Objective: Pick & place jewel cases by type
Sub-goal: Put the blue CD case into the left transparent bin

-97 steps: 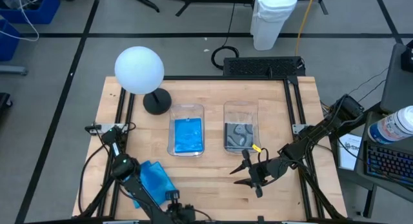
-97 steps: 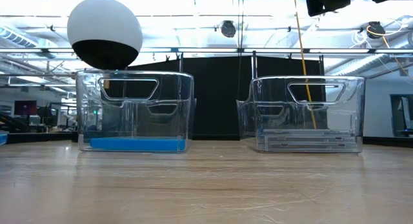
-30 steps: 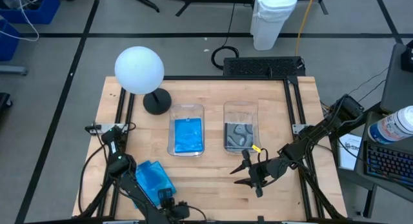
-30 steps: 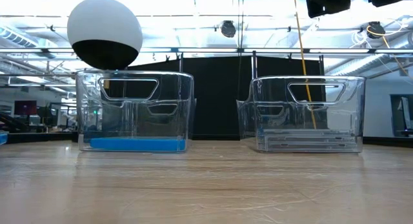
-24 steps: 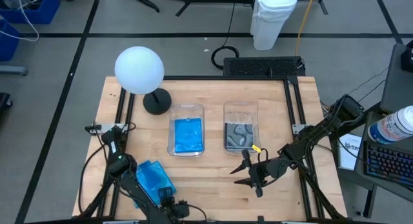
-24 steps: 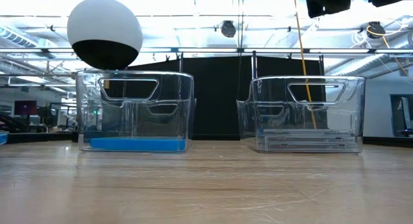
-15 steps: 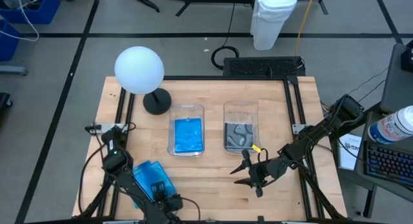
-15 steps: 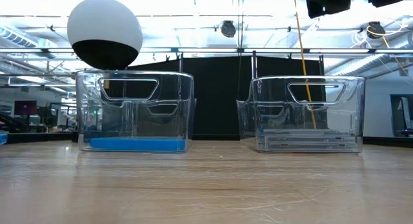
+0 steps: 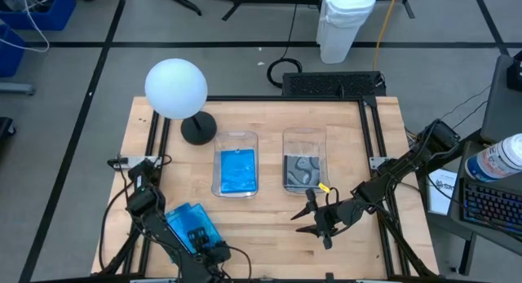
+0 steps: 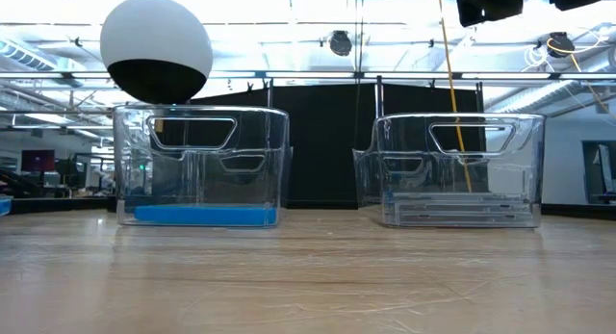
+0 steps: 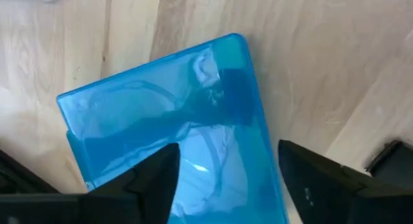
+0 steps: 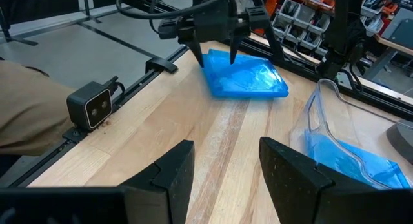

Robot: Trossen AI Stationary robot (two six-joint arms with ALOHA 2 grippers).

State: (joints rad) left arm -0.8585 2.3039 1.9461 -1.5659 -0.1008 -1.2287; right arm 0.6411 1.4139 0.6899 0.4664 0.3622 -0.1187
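On the left side of the pale wooden table (image 9: pixel 261 226) lies a small pile of blue jewel cases (image 9: pixel 190 223) — thin, square, glossy plastic, a little translucent, with rounded corners. The left gripper (image 9: pixel 202 247) is right above this pile. Its two dark fingers (image 11: pixel 148 179) stand apart, one over the top case and the other just past its edge, and from the right wrist view they point down over the pile without closing on it.

Further along, near the middle of the table, two clear rectangular bins stand side by side. The left bin (image 9: pixel 236 174) holds flat blue cases on its floor. The right bin (image 9: pixel 304 161) holds clear cases with a grey-black patterned insert. Both bins have smooth transparent walls with cut-out handles.

Behind the left bin stands a white ball lamp (image 9: pixel 175 88) on a round black base.

On the right, the right gripper (image 9: pixel 314 223) hangs over bare wood near the front edge — its fingers are parted and hold nothing.
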